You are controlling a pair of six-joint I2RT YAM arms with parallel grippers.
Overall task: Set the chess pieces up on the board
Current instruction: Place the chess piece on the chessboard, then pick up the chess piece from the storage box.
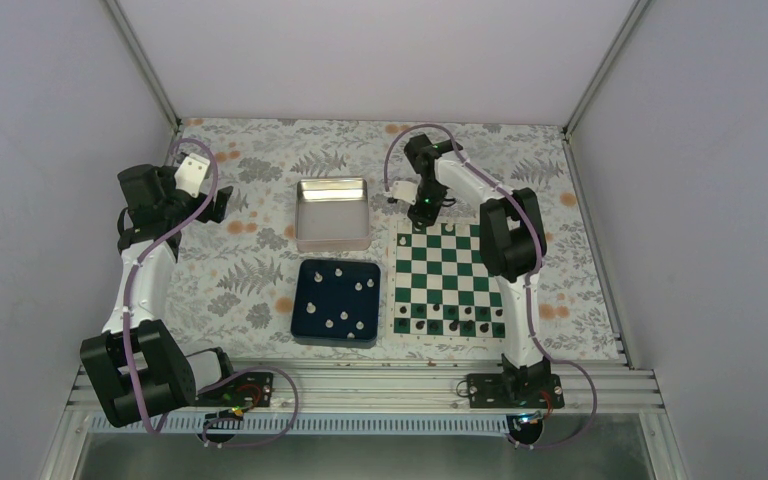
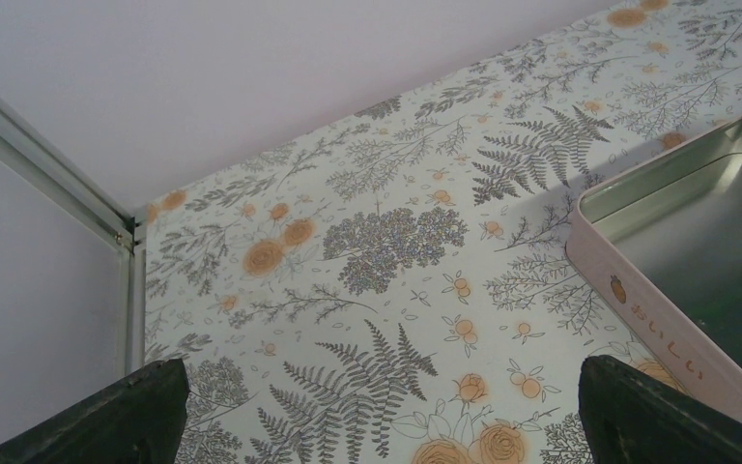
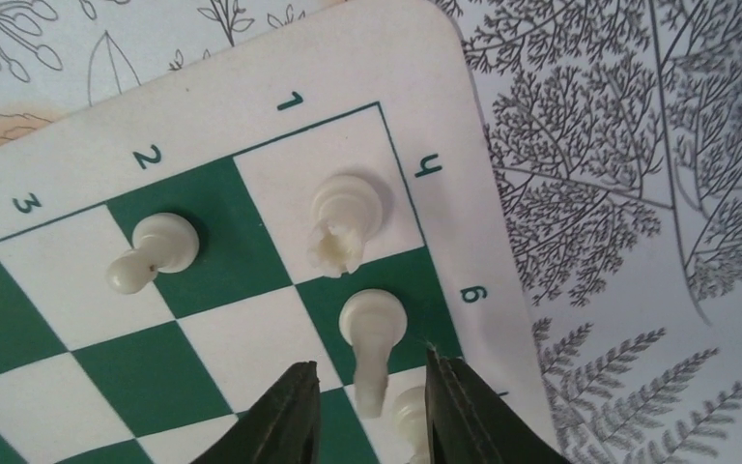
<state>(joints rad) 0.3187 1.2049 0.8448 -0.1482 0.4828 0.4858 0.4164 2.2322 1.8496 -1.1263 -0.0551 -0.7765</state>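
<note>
The green and white board (image 1: 448, 282) lies at the right, and its far corner shows in the right wrist view (image 3: 203, 106). My right gripper (image 1: 422, 214) hovers over that corner. In the right wrist view it (image 3: 372, 377) is open, its jaws either side of a standing white piece (image 3: 372, 333) without touching it. A white rook (image 3: 348, 217), a white pawn (image 3: 155, 249) and another white piece (image 3: 408, 416) stand on nearby squares. Several white pieces (image 1: 343, 300) lie in the blue tray (image 1: 305, 325). My left gripper (image 1: 218, 205) is open and empty in its wrist view (image 2: 382, 425).
A shiny metal tin (image 1: 332, 238) stands behind the blue tray, and its pink-sided corner shows in the left wrist view (image 2: 638, 300). Small black pieces (image 1: 450, 320) line the board's near rows. Enclosure walls and a corner post (image 2: 48, 164) bound the floral tabletop.
</note>
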